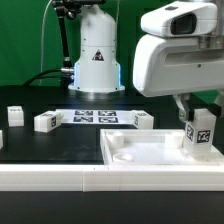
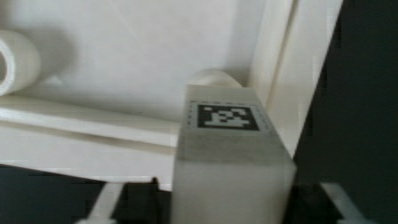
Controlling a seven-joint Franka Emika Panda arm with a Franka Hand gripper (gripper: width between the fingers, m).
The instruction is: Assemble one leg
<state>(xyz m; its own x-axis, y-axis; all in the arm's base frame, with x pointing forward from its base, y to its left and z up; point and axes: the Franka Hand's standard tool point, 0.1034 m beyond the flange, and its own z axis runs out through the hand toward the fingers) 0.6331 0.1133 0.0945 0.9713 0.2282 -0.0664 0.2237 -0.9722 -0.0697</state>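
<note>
My gripper [image 1: 199, 110] is at the exterior view's right, closing on the top of one leg [image 1: 200, 131], a small white block with a black-and-white tag. The leg stands upright in the near right corner of the large white square plate [image 1: 150, 150]. In the wrist view the leg [image 2: 231, 150] fills the space between my gripper's [image 2: 228, 206] fingers, its tag facing the camera, with the plate's corner [image 2: 125, 100] behind it. The leg's lower end is hidden.
Four more legs lie on the black table: three at the exterior view's left [image 1: 15, 114] [image 1: 45, 121] and one behind the plate [image 1: 143, 120]. The marker board [image 1: 95, 117] lies in the middle, before the robot base [image 1: 97, 60].
</note>
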